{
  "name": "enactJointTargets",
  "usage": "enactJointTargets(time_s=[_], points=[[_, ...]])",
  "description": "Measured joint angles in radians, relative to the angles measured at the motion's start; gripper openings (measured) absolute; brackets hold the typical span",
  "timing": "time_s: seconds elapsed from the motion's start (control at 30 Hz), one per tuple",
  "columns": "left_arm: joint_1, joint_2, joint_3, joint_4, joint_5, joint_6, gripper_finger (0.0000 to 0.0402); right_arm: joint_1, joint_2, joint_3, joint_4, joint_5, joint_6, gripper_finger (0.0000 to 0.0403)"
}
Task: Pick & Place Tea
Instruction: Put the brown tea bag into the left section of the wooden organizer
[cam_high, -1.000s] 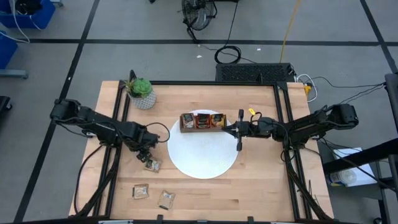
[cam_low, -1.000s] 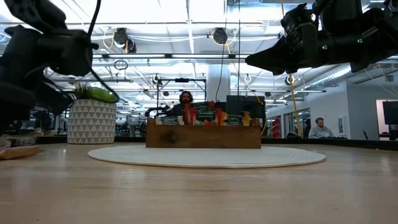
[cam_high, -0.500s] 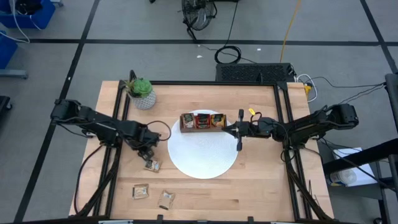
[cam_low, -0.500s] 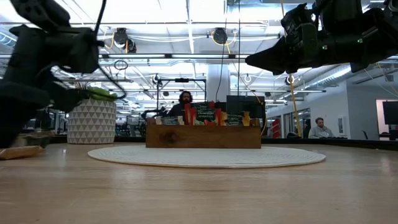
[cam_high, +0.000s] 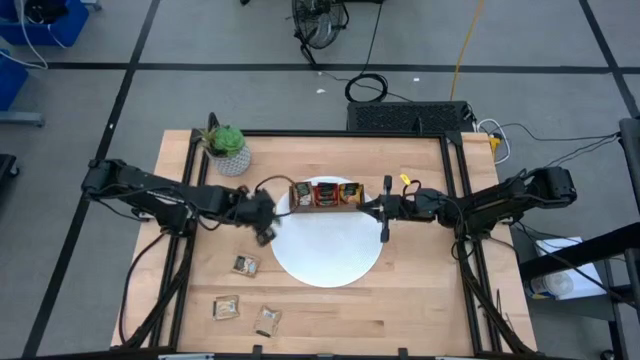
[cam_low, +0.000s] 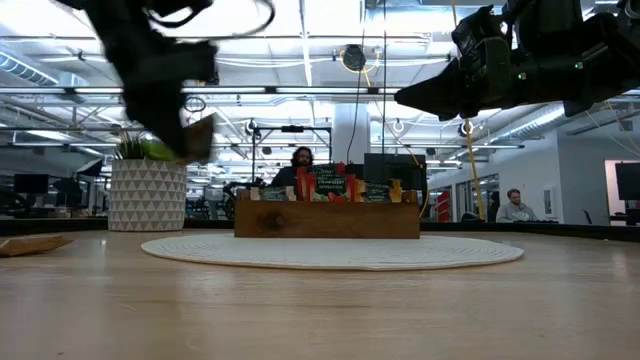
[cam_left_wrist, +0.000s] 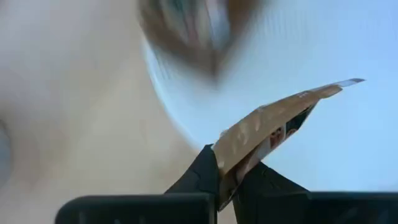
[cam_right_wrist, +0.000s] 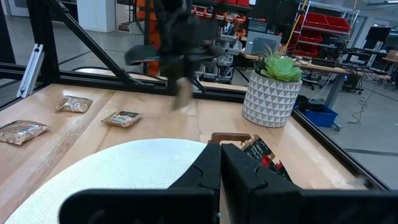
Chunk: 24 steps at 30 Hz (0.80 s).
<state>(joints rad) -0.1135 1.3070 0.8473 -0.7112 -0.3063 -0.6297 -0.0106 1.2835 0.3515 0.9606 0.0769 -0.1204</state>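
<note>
My left gripper (cam_high: 264, 222) hangs above the plate's left rim, shut on a beige tea sachet (cam_left_wrist: 280, 121), which also shows in the low view (cam_low: 198, 134). Three more sachets lie flat on the wood: one (cam_high: 244, 265) beside the plate and two (cam_high: 228, 308) (cam_high: 267, 320) near the front edge. The wooden tray (cam_high: 325, 194) stands on the far part of the white plate (cam_high: 326, 262) with several sachets upright in it. My right gripper (cam_high: 364, 208) is shut and level over the plate's right side, next to the tray. My left gripper pinches the sachet by one end (cam_left_wrist: 233, 158) between its two fingers. The fingers slant down from the table's left. The sachet is lifted clear of the table and sticks out tilted past the fingertips, its free end (cam_left_wrist: 339, 86) out over the plate.
A potted plant in a white patterned pot (cam_high: 230, 150) stands at the table's far left. Bare wood lies to the plate's right and along the front. Black frame rails (cam_high: 455, 200) run along both sides of the table.
My left gripper has risen from the wood beside the loose sachet and swung toward the plate and tray, tipping as it went. It now carries a sachet lifted clear of the table. The three other loose sachets have stayed in place.
</note>
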Motion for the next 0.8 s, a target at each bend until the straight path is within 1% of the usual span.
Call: enactJointTargets(time_s=[0.1, 0.17, 0.23, 0.3, 0.33, 0.43, 0.57, 0.8], points=[[0.017, 0.009, -0.026, 0.217, -0.185, 0.047, 0.0019, 0.000, 0.000, 0.000, 0.000, 0.000, 0.000, 0.0000], [0.027, 0.036, -0.063, 0.393, -0.255, 0.082, 0.0019, 0.000, 0.000, 0.000, -0.001, 0.000, 0.000, 0.0000], [0.042, 0.058, -0.098, 0.528, -0.250, 0.118, 0.0021, 0.000, 0.000, 0.000, -0.001, 0.001, 0.000, 0.0000], [0.059, 0.087, -0.113, 0.659, -0.198, 0.147, 0.0024, 0.000, 0.000, 0.000, -0.001, 0.001, 0.000, 0.0000], [0.067, 0.100, -0.119, 0.707, -0.173, 0.154, 0.0025, -0.001, 0.000, 0.000, -0.001, 0.001, -0.002, 0.0000], [0.085, 0.156, -0.128, 0.790, -0.158, 0.153, 0.0019, -0.001, 0.000, 0.000, -0.004, 0.003, -0.012, 0.0000], [0.109, 0.227, -0.125, 0.882, -0.148, 0.149, 0.0019, -0.001, 0.000, 0.000, -0.004, 0.005, -0.019, 0.0000], [0.145, 0.332, -0.126, 0.894, -0.147, 0.103, 0.0024, -0.001, 0.000, 0.000, -0.002, 0.005, -0.019, 0.0000]])
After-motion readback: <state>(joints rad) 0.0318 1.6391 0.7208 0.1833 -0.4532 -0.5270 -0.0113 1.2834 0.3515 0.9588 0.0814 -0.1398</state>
